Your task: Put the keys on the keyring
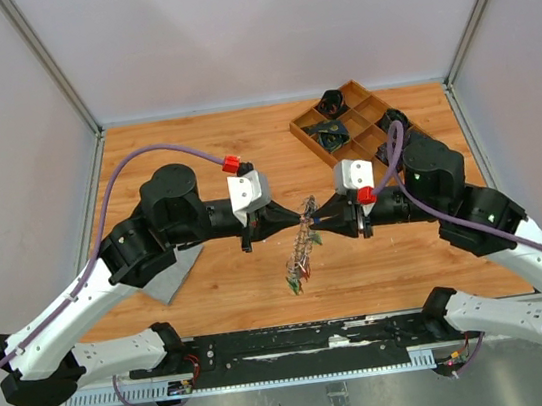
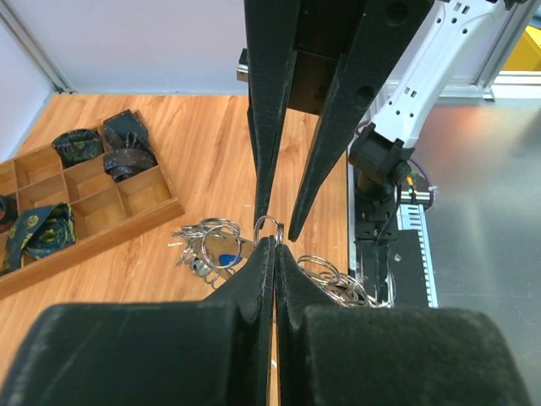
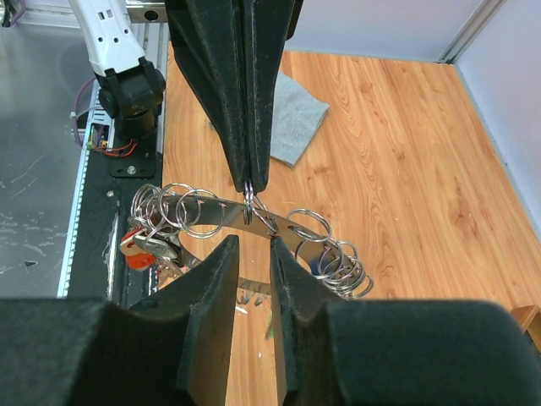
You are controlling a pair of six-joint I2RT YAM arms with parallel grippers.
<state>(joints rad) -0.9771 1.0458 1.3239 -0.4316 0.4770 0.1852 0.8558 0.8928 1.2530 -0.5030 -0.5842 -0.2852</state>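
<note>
The left tool (image 2: pixel 275 247) is pressing its 2 fingers together, clamping on a small ring (image 2: pixel 269 227) that is threaded on the keyring (image 3: pixel 292 233). The keyring is hanging between the 2 tools over the middle of the table (image 1: pixel 192 143). The keys (image 1: pixel 297 268) are dangling from it in a cluster, some showing red and green tags.

The right tool (image 3: pixel 251 245) is facing the left one tip to tip, its fingers standing apart with a gap between them. Its tips are sitting on either side of the small ring, just beside the keyring; whether they are touching it cannot be told.

A wooden tray (image 2: pixel 93 244) holding dark items is lying at the far right of the table. A grey cloth (image 3: pixel 296 118) is lying flat under the left arm.
</note>
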